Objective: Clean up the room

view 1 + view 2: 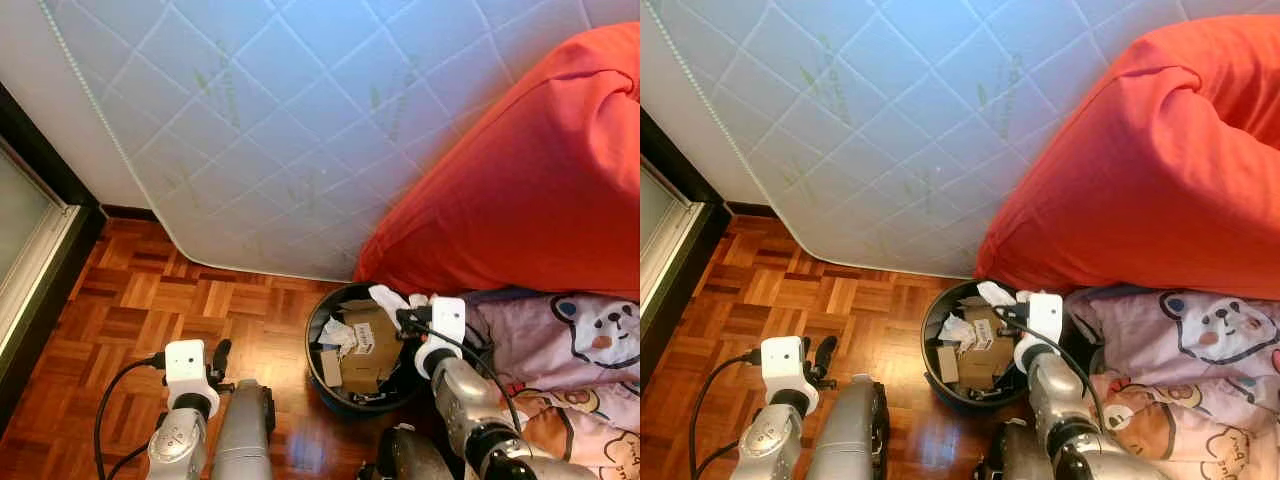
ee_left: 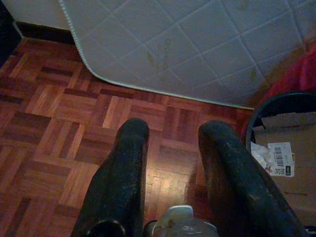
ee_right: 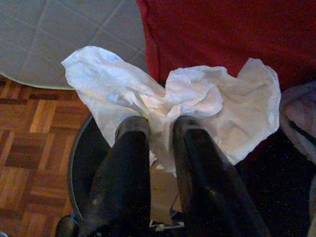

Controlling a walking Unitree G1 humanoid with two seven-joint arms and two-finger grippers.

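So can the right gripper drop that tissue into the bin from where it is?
Probably yes. The right gripper holds the crumpled tissue above the black bin, over its rim beside the red cushion; nothing seems to block the open top.

Hardly anything here can be read. A white paper label (image 2: 280,159) with a black barcode and some small print is stuck on a brown cardboard box (image 2: 291,173) that lies inside the round black waste bin (image 2: 269,106); the bars are clear enough, but the characters beside them are too small to make out. The same label (image 1: 364,338) shows from the head cameras, equally unreadable. The pale green marks on the white quilted mattress (image 1: 300,120) are too faint to tell as words.
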